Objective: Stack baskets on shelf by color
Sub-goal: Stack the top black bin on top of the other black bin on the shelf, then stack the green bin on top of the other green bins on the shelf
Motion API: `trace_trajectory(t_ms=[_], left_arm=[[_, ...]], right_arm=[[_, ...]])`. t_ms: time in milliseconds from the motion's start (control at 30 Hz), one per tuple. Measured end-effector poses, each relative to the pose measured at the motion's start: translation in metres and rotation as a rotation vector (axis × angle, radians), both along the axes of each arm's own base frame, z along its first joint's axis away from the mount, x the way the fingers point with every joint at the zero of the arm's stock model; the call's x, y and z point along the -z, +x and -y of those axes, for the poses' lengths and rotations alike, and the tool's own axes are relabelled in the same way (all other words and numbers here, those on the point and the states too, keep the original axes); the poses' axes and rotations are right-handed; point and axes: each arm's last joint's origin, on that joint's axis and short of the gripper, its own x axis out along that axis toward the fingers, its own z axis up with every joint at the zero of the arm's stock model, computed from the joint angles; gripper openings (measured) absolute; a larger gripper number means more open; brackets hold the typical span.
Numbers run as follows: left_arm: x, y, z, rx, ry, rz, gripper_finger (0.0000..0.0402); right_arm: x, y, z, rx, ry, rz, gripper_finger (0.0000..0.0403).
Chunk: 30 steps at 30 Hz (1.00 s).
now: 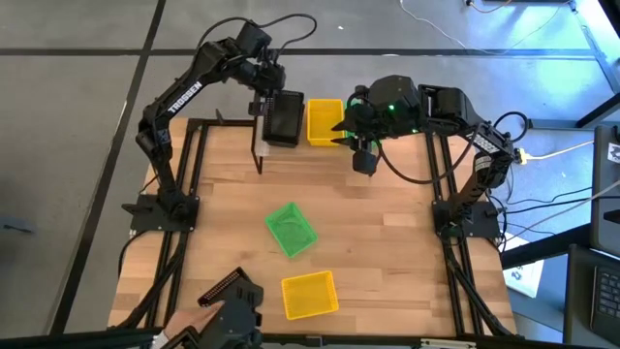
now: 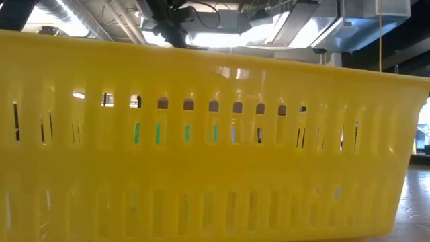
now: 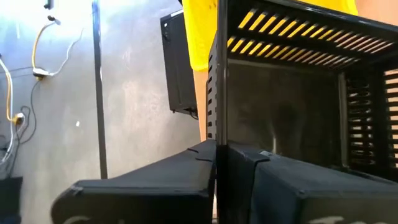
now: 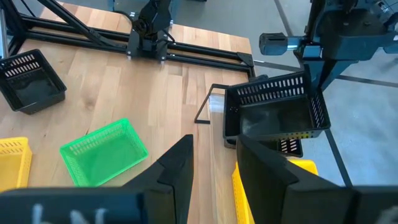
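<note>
My left gripper point(image 1: 266, 97) is at the table's far edge, shut on a black basket point(image 1: 283, 118) held above the shelf, whose thin black leg point(image 1: 258, 155) shows beside it. The right wrist view shows a second black basket point(image 4: 289, 147) under the held one point(image 4: 273, 112). A yellow basket point(image 1: 325, 121) sits next to them on the shelf. My right gripper point(image 1: 362, 160) hangs open just right of that yellow basket point(image 4: 273, 180). On the table lie a green basket point(image 1: 291, 230), a yellow one point(image 1: 310, 294) and a black one point(image 1: 225, 286). My left gripper pinches one side wall of the black basket near its rim point(image 3: 217, 124), with one finger point(image 3: 298, 186) inside the basket and one point(image 3: 143, 186) outside. The basket is lifted clear and roughly level, with its opening up.
The near yellow basket point(image 2: 215, 148) fills the low view, and green shows through its slots. A dark mount point(image 1: 237, 315) stands at the table's near edge. Black frame bars point(image 1: 184, 174) run along both table sides. Bare wood lies between the shelf and the green basket.
</note>
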Motion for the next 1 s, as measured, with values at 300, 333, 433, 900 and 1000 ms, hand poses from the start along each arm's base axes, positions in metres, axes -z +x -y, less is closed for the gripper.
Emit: trace_trajectory(t_ms=[300, 333, 433, 900, 1000], left_arm=[[-0.001, 0.002, 0.001, -0.009, 0.017, 0.001, 0.0044], [-0.001, 0.002, 0.0, -0.018, 0.019, -0.001, 0.0046], [-0.001, 0.002, 0.0, -0.045, 0.015, 0.01, 0.005], [-0.026, -0.003, 0.031, -0.198, 0.019, 0.102, 0.005], [-0.035, -0.014, 0.05, -0.211, -0.047, 0.117, 0.005]], right_arm=[[0.0, 0.0, 0.0, 0.0, 0.0, 0.0, 0.0123], [0.0, 0.0, 0.0, 0.0, 0.0, 0.0, 0.0123], [0.0, 0.0, 0.0, 0.0, 0.0, 0.0, 0.0123], [0.004, -0.004, 0.004, 0.132, -0.091, -0.072, 0.0123], [0.012, -0.003, 0.004, 0.117, -0.078, -0.129, 0.0123]])
